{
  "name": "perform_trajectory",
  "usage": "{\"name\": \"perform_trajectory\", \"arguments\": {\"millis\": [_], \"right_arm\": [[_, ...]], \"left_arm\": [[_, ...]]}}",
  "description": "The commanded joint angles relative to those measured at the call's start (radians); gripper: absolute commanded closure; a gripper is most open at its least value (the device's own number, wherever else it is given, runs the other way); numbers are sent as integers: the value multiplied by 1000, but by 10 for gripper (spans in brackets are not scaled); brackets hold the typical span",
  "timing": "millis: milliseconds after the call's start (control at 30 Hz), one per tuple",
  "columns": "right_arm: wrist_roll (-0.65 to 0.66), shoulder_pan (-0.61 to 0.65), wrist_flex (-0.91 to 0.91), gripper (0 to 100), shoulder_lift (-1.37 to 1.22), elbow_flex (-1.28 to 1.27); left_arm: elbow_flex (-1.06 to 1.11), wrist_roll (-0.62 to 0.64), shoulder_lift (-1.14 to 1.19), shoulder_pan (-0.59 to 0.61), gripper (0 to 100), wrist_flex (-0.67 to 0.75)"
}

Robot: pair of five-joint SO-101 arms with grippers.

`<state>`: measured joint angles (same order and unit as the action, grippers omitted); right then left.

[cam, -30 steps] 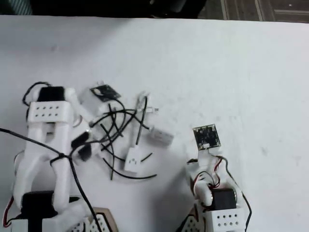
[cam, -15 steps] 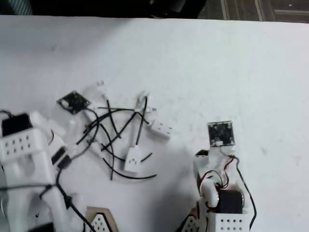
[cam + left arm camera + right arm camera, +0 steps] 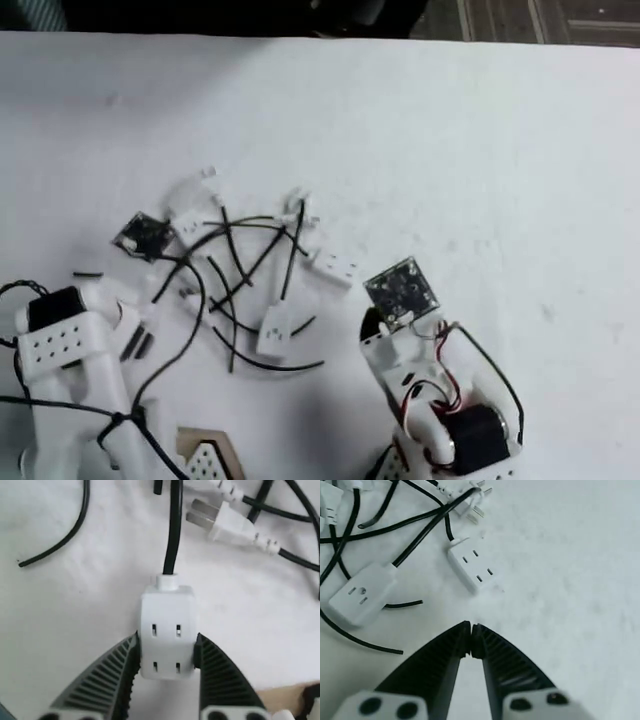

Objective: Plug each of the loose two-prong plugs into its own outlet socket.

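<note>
At the left of the white table [image 3: 500,120], the white left arm [image 3: 70,370] stands beside a tangle of thin black cords [image 3: 232,268]. The left gripper [image 3: 166,647] is clamped on a white plastic outlet block [image 3: 166,612] that has two pairs of slots. One ribbed black finger [image 3: 122,665] presses on each side of the block's near end, and the slotted face looks up at the wrist camera. A black cord leaves the block's far end and runs straight away from the gripper. Just beyond, off to one side, a white two-prong plug [image 3: 227,525] lies flat on the table, in no socket, its bare prongs pointing toward that cord. A tan board corner [image 3: 292,700] shows beside the gripper.

Further right, in the middle of the tangle, a white oblong single-socket outlet [image 3: 275,330] lies face up on the end of its own black cord. Right of it a second white slotted block [image 3: 335,265] rests on the table, apart from both arms, with its four slots unfilled. Just past this block lies another loose white plug [image 3: 470,502], prongs bare, among the cords.

At the right stands the right arm [image 3: 390,355], carrying red and black wires. The right gripper [image 3: 470,632] is closed on nothing, its black tips meeting over bare table. It sits near the second white slotted block without touching it
</note>
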<state>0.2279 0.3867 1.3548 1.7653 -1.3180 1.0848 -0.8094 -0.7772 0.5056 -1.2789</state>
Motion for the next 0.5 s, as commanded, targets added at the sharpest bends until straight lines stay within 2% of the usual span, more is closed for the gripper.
{"name": "perform_trajectory", "arguments": {"millis": [0,133,267,367,467], "right_arm": [[5,54,-1,981,-142,110],[-32,97,2,981,-424,276],[-31,208,-2,980,-671,396],[-38,303,-41,980,-776,445],[-40,325,-107,981,-814,453]], "left_arm": [[11,129,-24,8,978,95],[40,227,-24,5,978,173],[75,253,-25,5,978,232],[69,255,-27,5,978,232],[29,256,-27,5,978,227]]}}
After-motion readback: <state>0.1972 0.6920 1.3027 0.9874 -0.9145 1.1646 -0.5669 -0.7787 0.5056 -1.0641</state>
